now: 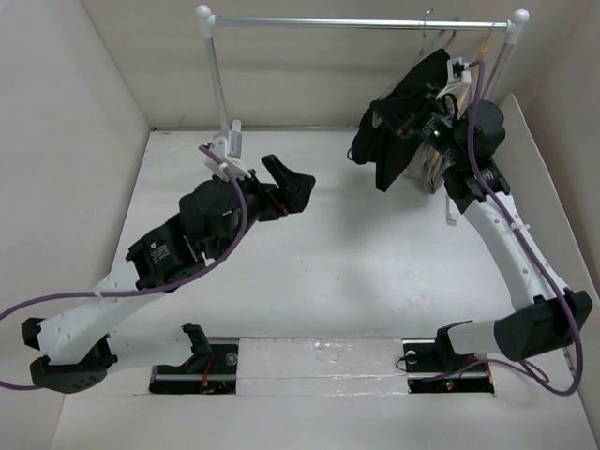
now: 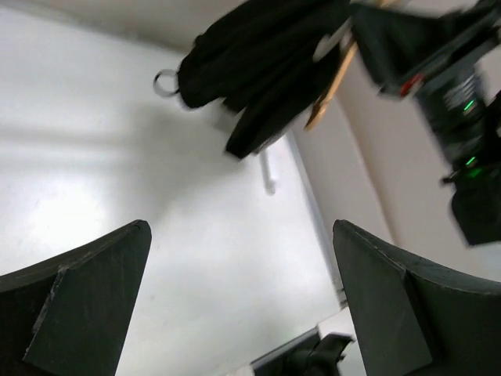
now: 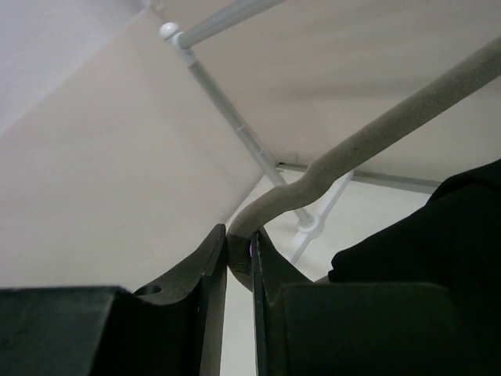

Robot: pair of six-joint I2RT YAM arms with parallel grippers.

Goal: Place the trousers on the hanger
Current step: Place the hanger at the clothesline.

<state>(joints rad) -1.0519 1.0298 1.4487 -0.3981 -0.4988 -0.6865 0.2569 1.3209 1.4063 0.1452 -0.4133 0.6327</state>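
You have the trousers [image 1: 403, 103] already draped on the hanger [image 3: 391, 116], which your right end effector [image 3: 239, 244] pinches. The left end effector [image 1: 291, 183], left of the hanger, gapes empty.

Wide-apart jaws; beyond them, blurred black trousers [image 2: 258, 70], apparently aloft.

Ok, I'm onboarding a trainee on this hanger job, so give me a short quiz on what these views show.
1. True or false: the left end effector holds the trousers.
2. The right end effector is shut on: A) the grey hanger, B) a rack post, C) nothing.
3. In the top view, which end of the clothes rail are the trousers nearest?
Key: 1 false, it is open and empty; 2 A; 3 the right end.
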